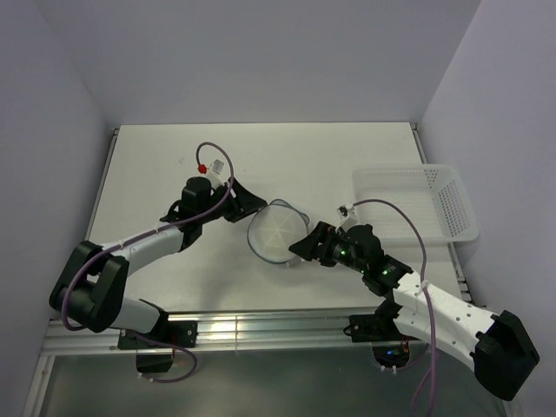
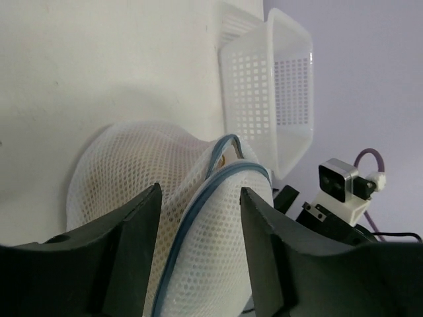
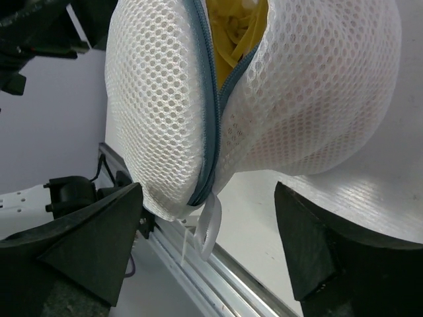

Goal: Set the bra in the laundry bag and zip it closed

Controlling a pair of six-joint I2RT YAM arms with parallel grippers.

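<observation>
The right pincer (image 1: 300,247) sits at lower centre of the top view, jaws spread, touching the bag's (image 1: 276,233) near-right rim. In its wrist view the zip (image 3: 213,125) runs up the frame, partly undone at the top, the yellow bra (image 3: 238,30) showing inside, and the pull tab (image 3: 210,224) hangs between the fingers. The left pincer (image 1: 252,204), also open, brackets the far-left rim. On the desk (image 1: 156,174), the right arm looks nearer the tab.

Even, bright overhead light, faint shadows on the table (image 1: 174,165), wrist views' near fingers (image 3: 79,244) dark, soft-edged
</observation>
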